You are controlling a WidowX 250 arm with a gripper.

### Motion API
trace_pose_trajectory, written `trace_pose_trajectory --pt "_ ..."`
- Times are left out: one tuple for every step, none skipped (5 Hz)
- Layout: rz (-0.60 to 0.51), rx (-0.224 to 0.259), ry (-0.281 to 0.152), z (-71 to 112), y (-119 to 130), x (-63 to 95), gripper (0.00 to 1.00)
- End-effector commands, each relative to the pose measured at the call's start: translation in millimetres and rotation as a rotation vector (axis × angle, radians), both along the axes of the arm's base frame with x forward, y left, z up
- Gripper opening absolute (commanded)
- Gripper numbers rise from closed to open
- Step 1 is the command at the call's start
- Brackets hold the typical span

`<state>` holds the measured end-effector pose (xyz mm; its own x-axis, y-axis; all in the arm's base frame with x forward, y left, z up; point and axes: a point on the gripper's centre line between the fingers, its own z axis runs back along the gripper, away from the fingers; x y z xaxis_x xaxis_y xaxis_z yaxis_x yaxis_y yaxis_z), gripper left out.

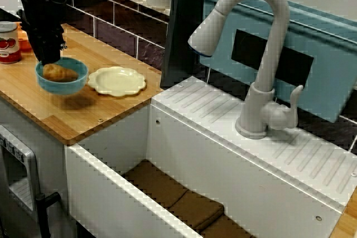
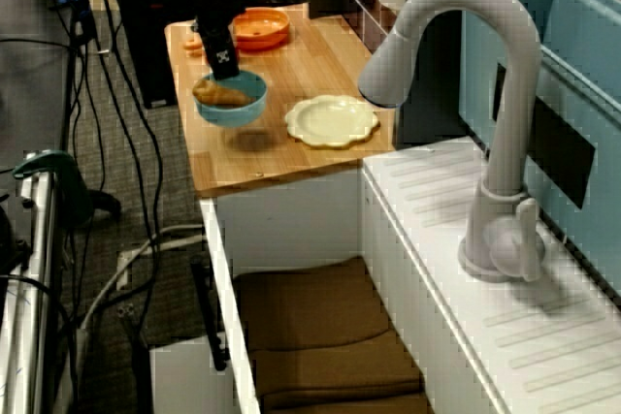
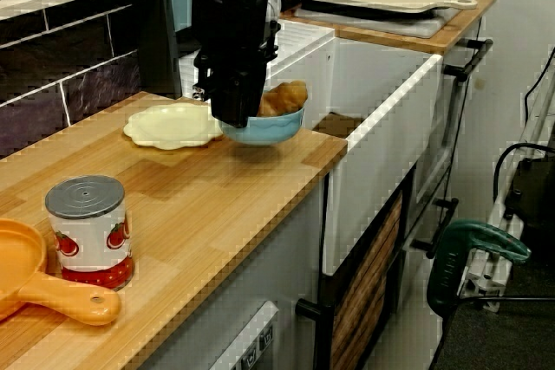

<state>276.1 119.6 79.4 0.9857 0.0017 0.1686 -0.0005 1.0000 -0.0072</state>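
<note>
A black robot gripper comes down from above onto a wooden counter. Its jaws are clamped on the rim of a blue bowl. The bowl hangs just above the counter, near the front edge, with its shadow on the wood below.

In the view facing the faucet, a pale yellow plate with a scalloped edge lies flat just beside the bowl, on the side toward the sink. The two look very close, and I cannot tell whether they touch. A white curved faucet stands behind the sink, with a teal bin against the wall behind it.

In the view from the far end of the counter, a tomato can stands upright, well apart from the bowl. An orange pan lies just beside the can, its handle pointing toward the counter's front edge.

The bowl holds one golden-brown piece of food, perhaps bread. The plate has nothing on it. Brown mats cover the sink floor.
</note>
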Motion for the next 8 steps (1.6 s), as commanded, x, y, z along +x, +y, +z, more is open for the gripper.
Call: trace_pose_trajectory --pt "-0.004 0.050 -0.043 2.4 -1.0 2.0 0.00" --pt "-0.007 0.053 -0.034 -3.0 -3.4 4.7 0.00" --pt "-0.007 0.058 -0.027 -6.8 -5.0 6.8 0.00" --pt "-0.009 0.070 -0.018 -14.8 -7.0 7.0 0.00" --pt "-0.013 0.080 -0.012 -19.2 -8.5 4.3 0.00" --pt "-0.021 0.080 -0.003 -20.3 -8.0 2.7 0.00" --pt "0.004 0.080 0.025 -20.7 -3.7 5.3 1.00" --pt "0.032 0.065 0.041 -16.5 2.8 10.4 1.00"
